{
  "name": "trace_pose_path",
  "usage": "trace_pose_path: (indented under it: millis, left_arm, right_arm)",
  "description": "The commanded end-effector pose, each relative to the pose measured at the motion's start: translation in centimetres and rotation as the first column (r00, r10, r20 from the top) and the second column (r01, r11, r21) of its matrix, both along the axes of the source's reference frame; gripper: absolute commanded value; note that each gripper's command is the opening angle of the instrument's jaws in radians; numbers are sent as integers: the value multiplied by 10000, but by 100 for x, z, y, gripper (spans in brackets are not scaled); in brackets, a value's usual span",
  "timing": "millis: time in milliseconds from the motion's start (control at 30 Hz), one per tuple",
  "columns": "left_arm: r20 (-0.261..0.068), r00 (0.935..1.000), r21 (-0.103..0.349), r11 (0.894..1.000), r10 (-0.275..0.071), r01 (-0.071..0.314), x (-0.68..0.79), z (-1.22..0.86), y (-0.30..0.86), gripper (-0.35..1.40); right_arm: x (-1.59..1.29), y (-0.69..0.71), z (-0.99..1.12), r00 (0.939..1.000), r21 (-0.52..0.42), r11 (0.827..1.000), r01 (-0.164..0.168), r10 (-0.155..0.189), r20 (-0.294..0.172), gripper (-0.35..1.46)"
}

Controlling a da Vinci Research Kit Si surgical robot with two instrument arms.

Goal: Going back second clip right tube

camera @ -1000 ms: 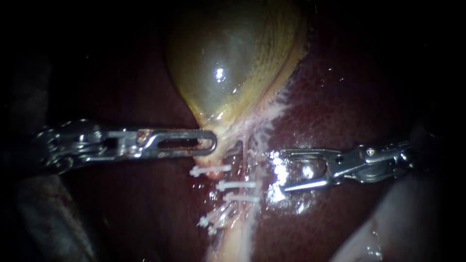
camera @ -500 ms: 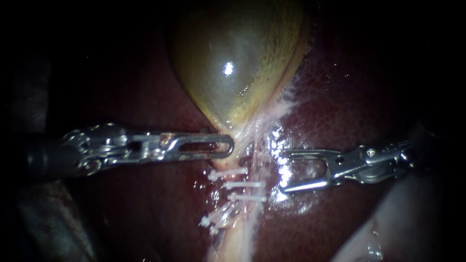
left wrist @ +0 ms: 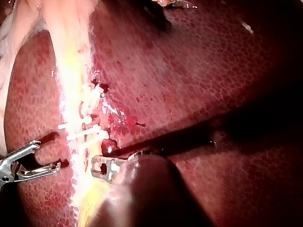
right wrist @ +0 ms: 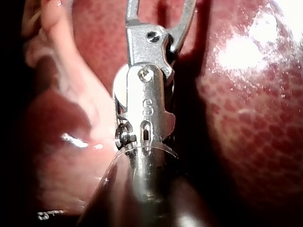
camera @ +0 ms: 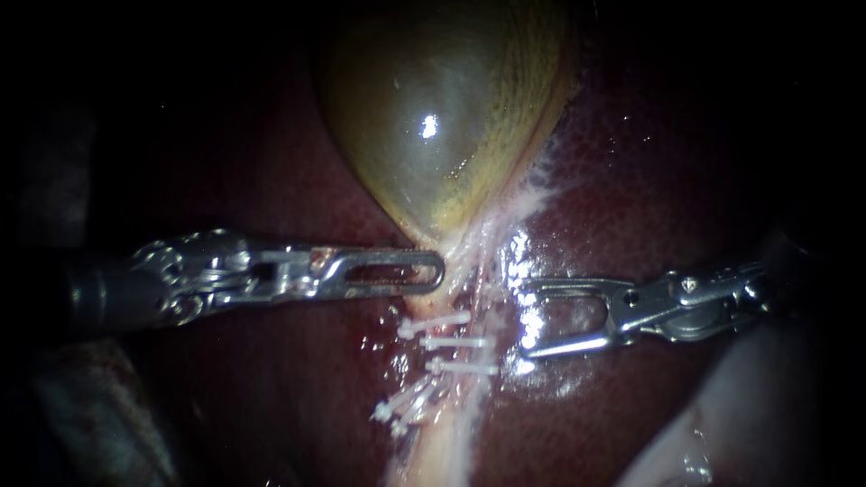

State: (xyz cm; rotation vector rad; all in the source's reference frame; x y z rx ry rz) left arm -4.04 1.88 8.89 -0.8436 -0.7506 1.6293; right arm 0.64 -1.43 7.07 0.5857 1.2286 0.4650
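Note:
The yellow-green gallbladder (camera: 433, 117) narrows down to a pale tube (camera: 446, 433) carrying several white clips (camera: 451, 344). My left instrument (camera: 431, 271) lies level and appears shut on the gallbladder's neck just above the top clip. My right instrument (camera: 526, 317) is open to the right of the clips, with nothing between its jaws. The left wrist view shows the clips (left wrist: 85, 124) on the pale tube, my left instrument's tip (left wrist: 103, 168) against it, and my right instrument (left wrist: 45, 157) open beside it. My right instrument (right wrist: 158, 14) also shows open in its own view.
Dark red liver (camera: 649, 180) surrounds the tube and gallbladder, with wet glare beside the right jaws. A pale fold of tissue (camera: 713, 424) lies at the lower right. The liver surface (right wrist: 251, 123) bulges beside my right instrument's shaft.
My left instrument has moved right, and the gallbladder's neck and upper clips have shifted right with it. My right instrument has stayed where it was, still open.

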Motion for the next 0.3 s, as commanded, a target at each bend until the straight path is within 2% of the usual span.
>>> trace_pose_path:
  millis: [33, 300]
  left_arm:
    - [9, 10000, 2, 10000, 3, -3, 0, 0, 0, -35]
    - [11, 10000, 2, 10000, 6, -6, 1, -1, 0, -35]
  right_arm:
    - [0, 0, 0, 10000, 0, 10000, -2, 2, 0, 58]
    - [0, 1, 1, 10000, 1, 10000, -14, 14, 12, 58]
